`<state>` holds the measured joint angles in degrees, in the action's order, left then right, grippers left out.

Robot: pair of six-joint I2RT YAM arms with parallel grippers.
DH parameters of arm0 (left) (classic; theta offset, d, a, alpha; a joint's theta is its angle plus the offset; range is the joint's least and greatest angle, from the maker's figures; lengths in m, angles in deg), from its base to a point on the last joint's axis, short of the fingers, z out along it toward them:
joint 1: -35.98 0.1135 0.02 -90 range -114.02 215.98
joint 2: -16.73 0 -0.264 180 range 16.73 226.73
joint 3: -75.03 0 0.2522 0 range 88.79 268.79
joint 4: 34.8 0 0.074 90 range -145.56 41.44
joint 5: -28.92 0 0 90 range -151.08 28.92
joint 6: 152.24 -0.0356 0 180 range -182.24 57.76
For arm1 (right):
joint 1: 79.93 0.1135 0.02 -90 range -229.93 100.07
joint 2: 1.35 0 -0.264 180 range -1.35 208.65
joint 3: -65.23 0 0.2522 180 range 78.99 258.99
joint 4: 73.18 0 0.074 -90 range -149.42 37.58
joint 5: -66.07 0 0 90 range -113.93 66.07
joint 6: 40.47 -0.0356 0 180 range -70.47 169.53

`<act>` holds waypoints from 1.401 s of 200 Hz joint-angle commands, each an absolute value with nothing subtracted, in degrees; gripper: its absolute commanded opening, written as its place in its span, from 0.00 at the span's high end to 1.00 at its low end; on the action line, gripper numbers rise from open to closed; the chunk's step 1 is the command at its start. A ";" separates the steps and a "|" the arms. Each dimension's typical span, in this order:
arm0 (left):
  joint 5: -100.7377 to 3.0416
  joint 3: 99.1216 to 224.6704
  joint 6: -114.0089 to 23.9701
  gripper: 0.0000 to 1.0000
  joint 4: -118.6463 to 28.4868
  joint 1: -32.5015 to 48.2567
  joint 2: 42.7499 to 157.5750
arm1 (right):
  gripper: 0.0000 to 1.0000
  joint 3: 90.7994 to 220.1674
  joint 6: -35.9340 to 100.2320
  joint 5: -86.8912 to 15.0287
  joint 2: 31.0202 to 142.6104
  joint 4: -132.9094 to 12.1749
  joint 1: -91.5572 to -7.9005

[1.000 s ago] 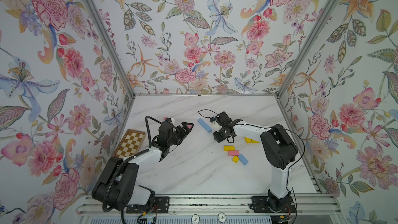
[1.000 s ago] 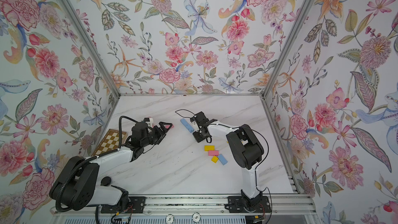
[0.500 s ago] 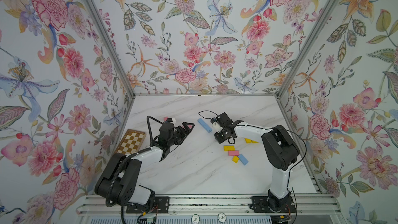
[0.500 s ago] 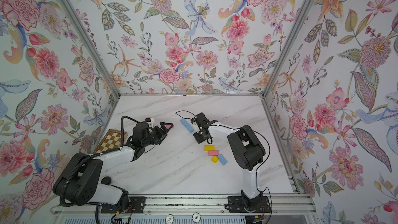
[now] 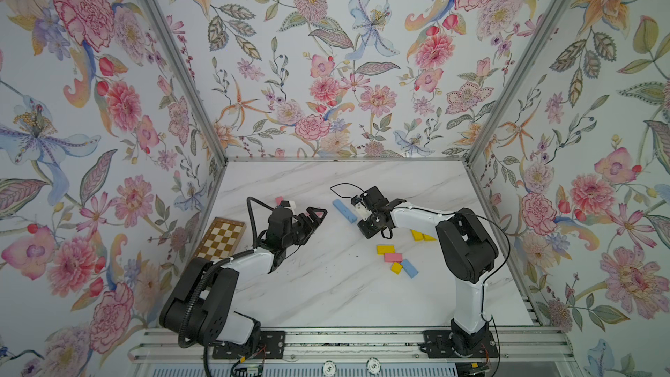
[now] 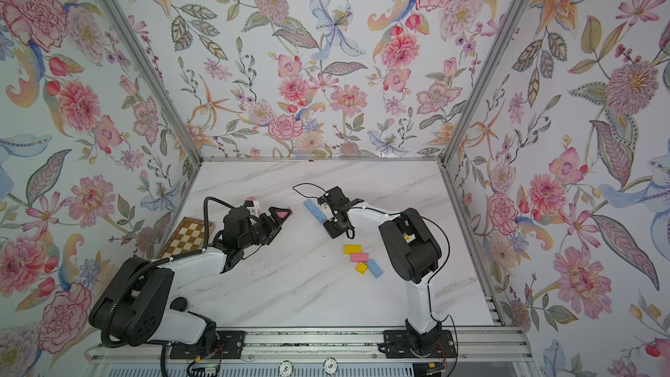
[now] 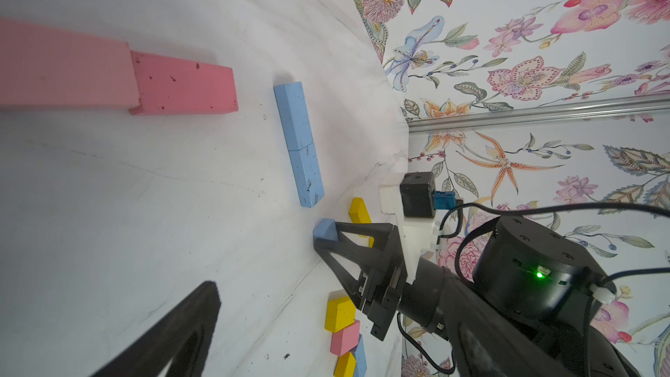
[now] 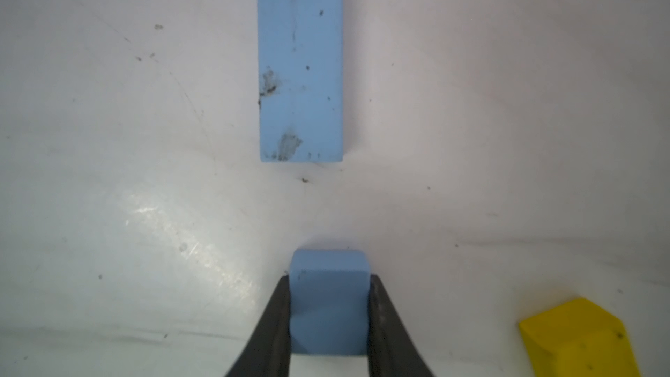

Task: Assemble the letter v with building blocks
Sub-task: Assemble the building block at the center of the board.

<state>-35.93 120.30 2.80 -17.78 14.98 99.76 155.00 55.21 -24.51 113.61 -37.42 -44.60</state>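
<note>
My right gripper is shut on a small light blue block low over the table, a short gap from the end of a row of two oblong light blue blocks. From above the held block is hidden under the gripper. My left gripper stands open at the left, beside two pink blocks laid end to end. Two dark fingers show in the left wrist view. A loose cluster of yellow, pink and blue blocks lies near the right arm.
A brown-and-cream checkered board lies against the left wall. Two yellow blocks sit partly under the right forearm. Another pink block lies behind the left wrist. Floral walls close in three sides.
The right gripper's jaws have closed on the small blue block. Both arms have stayed nearly where they were.
</note>
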 commanded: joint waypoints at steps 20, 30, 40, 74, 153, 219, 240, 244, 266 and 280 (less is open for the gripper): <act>-35.41 119.71 2.81 0.01 -17.14 15.50 99.88 | 0.74 155.82 56.76 -24.44 117.28 -33.14 -43.77; -35.38 119.77 2.80 0.01 -17.17 15.51 99.96 | 0.74 156.24 56.91 -24.39 117.62 -33.14 -43.59; -35.37 119.86 2.72 0.01 -17.23 15.50 99.95 | 0.74 156.64 56.95 -24.41 117.99 -33.01 -43.56; -35.40 120.27 2.45 0.01 -17.84 15.52 100.05 | 0.74 157.91 57.14 -24.94 118.77 -32.83 -43.22; -35.42 121.04 1.92 0.01 -18.50 15.50 100.66 | 0.72 159.59 57.00 -25.88 120.19 -32.43 -43.22; -35.07 121.42 1.86 0.01 -17.89 15.51 101.81 | 0.71 161.30 55.82 -27.36 121.47 -32.08 -43.23; -34.98 121.36 1.83 0.01 -17.89 15.54 101.90 | 0.71 161.65 55.60 -26.97 121.95 -32.04 -43.28; -34.97 121.40 1.83 0.01 -17.88 15.51 101.90 | 0.71 161.71 55.60 -26.86 121.95 -32.00 -43.28; -34.97 121.22 1.83 0.01 -17.80 15.54 101.81 | 0.71 161.76 55.07 -26.58 122.13 -31.90 -43.88; -35.02 121.22 1.83 0.01 -17.80 15.54 101.81 | 0.71 161.59 54.88 -26.62 121.90 -31.92 -44.25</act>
<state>-35.76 120.32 2.73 -18.02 14.98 101.29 162.21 55.97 -26.54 118.61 -36.02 -43.70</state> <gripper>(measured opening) 0.989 0.291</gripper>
